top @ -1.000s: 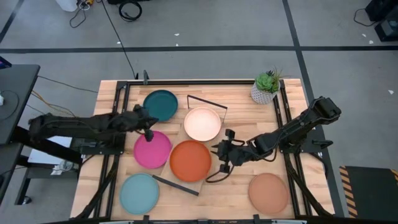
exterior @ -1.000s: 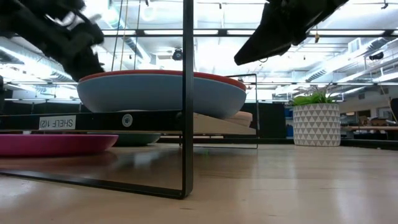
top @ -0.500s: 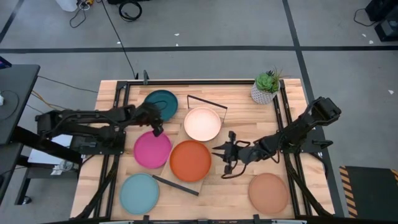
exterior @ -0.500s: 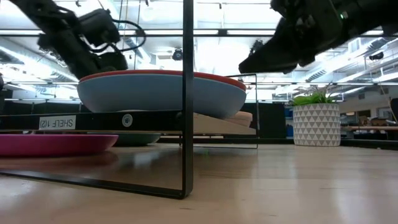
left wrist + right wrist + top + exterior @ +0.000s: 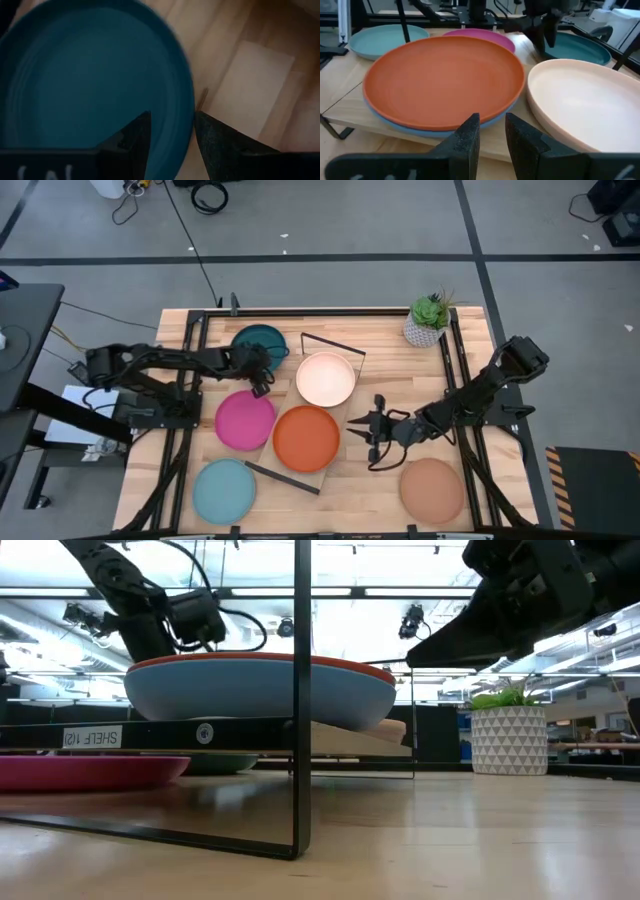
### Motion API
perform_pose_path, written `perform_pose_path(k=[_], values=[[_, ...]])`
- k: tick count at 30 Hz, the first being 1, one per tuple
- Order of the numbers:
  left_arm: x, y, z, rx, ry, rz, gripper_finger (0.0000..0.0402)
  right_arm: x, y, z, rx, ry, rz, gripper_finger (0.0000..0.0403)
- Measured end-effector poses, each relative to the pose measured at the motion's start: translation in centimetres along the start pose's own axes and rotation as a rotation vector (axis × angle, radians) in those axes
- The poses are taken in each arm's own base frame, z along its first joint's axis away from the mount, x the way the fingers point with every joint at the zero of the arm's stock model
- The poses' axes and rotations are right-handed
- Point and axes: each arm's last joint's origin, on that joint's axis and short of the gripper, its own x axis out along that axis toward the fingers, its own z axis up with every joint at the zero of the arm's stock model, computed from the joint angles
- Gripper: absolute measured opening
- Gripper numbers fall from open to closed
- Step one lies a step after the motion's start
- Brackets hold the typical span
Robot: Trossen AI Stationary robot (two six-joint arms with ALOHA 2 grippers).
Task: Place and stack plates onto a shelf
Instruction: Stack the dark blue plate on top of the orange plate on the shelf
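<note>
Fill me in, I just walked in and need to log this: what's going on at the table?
Two robot arms are stacking plates on a shelf. An orange plate on a blue one and a cream plate already sit there. The left gripper straddles the dark teal plate's rim, jaws open. The right gripper hovers empty beside the orange plate.

Four cameras watched my table, one from above, one from its surface, one on each of my wrists.

The overhead one looked straight down on the whole tabletop [image 5: 400, 480], both my arms reaching in from its side edges. The low one sat at surface level, close behind the shelf [image 5: 200, 733], facing across into the room. My left wrist camera hung close above the dark teal plate [image 5: 90, 85] near the far edge. My right wrist camera looked low across the orange plate [image 5: 445, 80], which the overhead and low views shared.
</note>
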Motion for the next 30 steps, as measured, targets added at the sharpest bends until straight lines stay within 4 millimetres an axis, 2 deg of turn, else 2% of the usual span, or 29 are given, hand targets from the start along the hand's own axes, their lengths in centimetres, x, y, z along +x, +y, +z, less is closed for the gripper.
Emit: perform_pose_path(k=[5, 8, 10, 14, 16, 19, 22, 27, 30], values=[[1.3, 0.1, -0.3, -0.001, 0.053, 0.024, 0.0159, -0.4, 0.4, 0.0, -0.005, -0.014, -0.021, 0.0098], [1.9, 0.1, -0.6, 0.009, 0.087, 0.04, 0.0144, -0.6, 0.6, -0.1, -0.01, -0.019, -0.031, 0.0098], [2.1, 0.0, -0.8, 0.038, 0.103, 0.049, 0.0119, -0.7, 0.7, -0.1, -0.012, -0.02, -0.033, 0.0098], [2.0, 0.0, -0.7, 0.063, 0.13, 0.062, 0.003, -0.8, 0.9, -0.2, -0.02, -0.015, -0.026, 0.0098], [1.4, 0.2, -0.4, 0.064, 0.177, 0.057, 0.0018, -0.8, 0.9, -0.2, -0.022, -0.012, -0.026, 0.0098], [-0.5, 0.2, 0.7, 0.052, 0.252, 0.039, 0.0018, -0.8, 0.9, -0.3, -0.025, -0.009, -0.027, 0.0098], [-3.4, -0.1, 2.4, 0.047, 0.286, -0.003, 0.0017, -0.8, 0.9, -0.3, -0.024, -0.007, -0.027, 0.0098], [-10.1, -1.0, 6.2, 0.022, 0.261, -0.181, 0.0017, -0.8, 0.8, -0.4, -0.023, -0.003, -0.039, 0.0098], [-14.2, -2.5, 8.3, 0.067, 0.195, -0.327, 0.0016, -0.8, 0.8, -0.4, -0.024, -0.004, -0.056, 0.0098]])
